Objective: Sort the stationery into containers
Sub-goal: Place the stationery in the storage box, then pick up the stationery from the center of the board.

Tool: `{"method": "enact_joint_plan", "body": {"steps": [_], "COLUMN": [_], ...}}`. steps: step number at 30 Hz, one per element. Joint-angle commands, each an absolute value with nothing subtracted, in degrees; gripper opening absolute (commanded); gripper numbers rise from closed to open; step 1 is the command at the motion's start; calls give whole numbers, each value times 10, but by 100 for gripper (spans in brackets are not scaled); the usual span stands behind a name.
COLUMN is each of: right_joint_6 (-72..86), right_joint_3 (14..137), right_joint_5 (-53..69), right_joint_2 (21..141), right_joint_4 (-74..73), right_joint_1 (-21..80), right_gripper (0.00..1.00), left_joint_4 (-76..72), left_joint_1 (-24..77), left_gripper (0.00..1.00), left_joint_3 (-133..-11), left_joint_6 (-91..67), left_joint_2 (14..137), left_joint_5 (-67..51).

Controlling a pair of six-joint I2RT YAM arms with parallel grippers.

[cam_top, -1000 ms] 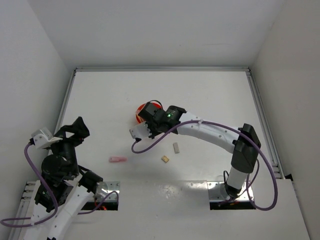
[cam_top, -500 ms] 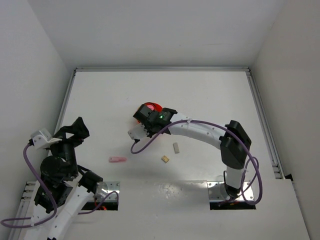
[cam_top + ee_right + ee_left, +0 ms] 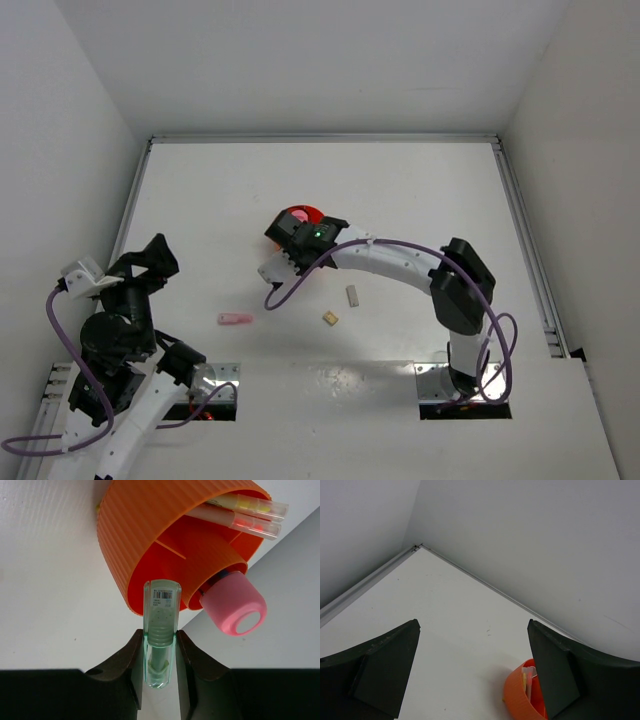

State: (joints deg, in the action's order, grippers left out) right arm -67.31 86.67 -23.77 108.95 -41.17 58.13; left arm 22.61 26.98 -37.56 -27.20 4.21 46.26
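The round orange tub [image 3: 150, 540] stands at mid-table [image 3: 290, 222] and shows low right in the left wrist view [image 3: 517, 695]. Its central cup holds the pink-magenta capsule [image 3: 232, 605]; clear sticks [image 3: 250, 512] lean in a far compartment. My right gripper [image 3: 160, 647] is shut on a mint stick [image 3: 161, 625], whose tip reaches over the tub's near rim. In the top view the right gripper [image 3: 282, 262] sits just in front of the tub. A pastel pink stick [image 3: 235, 320] and two beige blocks [image 3: 352, 295] [image 3: 331, 318] lie on the table. My left gripper [image 3: 472, 680] is open and empty, raised at the left.
White walls enclose the white table [image 3: 420, 190] at the back and sides, with a metal rail [image 3: 520, 240] along the right edge. The right arm's purple cable [image 3: 290, 290] loops above the table near the tub. The arm bases sit at the near edge.
My right gripper has moved a little left and toward the tub with the mint stick in it. The left arm has not moved.
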Motion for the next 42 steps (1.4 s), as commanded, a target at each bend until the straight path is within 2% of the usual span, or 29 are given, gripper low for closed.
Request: {"method": "enact_joint_plan", "body": {"steps": [1, 8, 12, 13, 15, 20, 21, 24, 25, 26, 28, 29, 31, 32, 33, 34, 35, 37, 38, 40, 42], "right_joint_6": [-694, -694, -694, -694, -694, -684, -672, -631, -611, -587, -497, -470, -391, -369, -354, -325, -311, -301, -301, -301, -287], "right_joint_3": [870, 870, 870, 870, 870, 875, 889, 940, 961, 989, 1090, 1119, 1185, 1200, 1228, 1240, 1269, 1302, 1321, 1321, 1282], "right_joint_5": [-238, -238, -238, -238, -243, -249, -249, -229, -215, -157, -71, 22, 116, 205, 245, 313, 339, 379, 387, 381, 375], "right_joint_2": [1097, 1115, 1115, 1115, 1115, 1110, 1104, 1098, 1098, 1098, 1131, 1146, 1193, 1211, 1228, 1264, 1283, 1319, 1344, 1350, 1350], "right_joint_4": [-408, -408, -402, -402, -402, -408, -413, -438, -446, -481, -520, -553, -573, -578, -590, -590, -590, -603, -603, -571, -520], "right_joint_1": [577, 577, 577, 577, 577, 577, 577, 590, 590, 590, 595, 595, 595, 595, 595, 595, 595, 595, 601, 607, 607], "right_gripper": [10, 20, 44, 47, 51, 51, 46, 23, 8, 0, 0, 2, 28, 50, 56, 59, 62, 62, 62, 63, 63], "left_joint_4": [207, 207, 207, 207, 207, 207, 207, 207, 207, 207, 202, 202, 202, 202, 202, 202, 207, 207, 207, 207, 207], "left_joint_1": [267, 267, 267, 267, 267, 267, 267, 267, 267, 267, 267, 267, 267, 267, 267, 267, 267, 267, 267, 267, 267], "left_gripper": [95, 95, 95, 95, 95, 95, 95, 95, 94, 92, 81, 59, 30, 16, 14, 14, 24, 51, 70, 79, 82], "left_joint_3": [-374, -374, -374, -374, -374, -374, -374, -374, -374, -374, -374, -374, -374, -374, -374, -374, -374, -374, -374, -374, -374], "left_joint_6": [-264, -264, -264, -264, -264, -264, -264, -264, -264, -264, -264, -264, -264, -269, -269, -269, -274, -274, -274, -274, -274], "left_joint_2": [37, 37, 37, 37, 37, 37, 37, 37, 37, 37, 37, 37, 37, 37, 37, 37, 37, 37, 37, 32, 32], "left_joint_5": [453, 453, 453, 453, 453, 453, 453, 453, 453, 453, 453, 453, 464, 464, 469, 469, 475, 475, 475, 480, 480]}}
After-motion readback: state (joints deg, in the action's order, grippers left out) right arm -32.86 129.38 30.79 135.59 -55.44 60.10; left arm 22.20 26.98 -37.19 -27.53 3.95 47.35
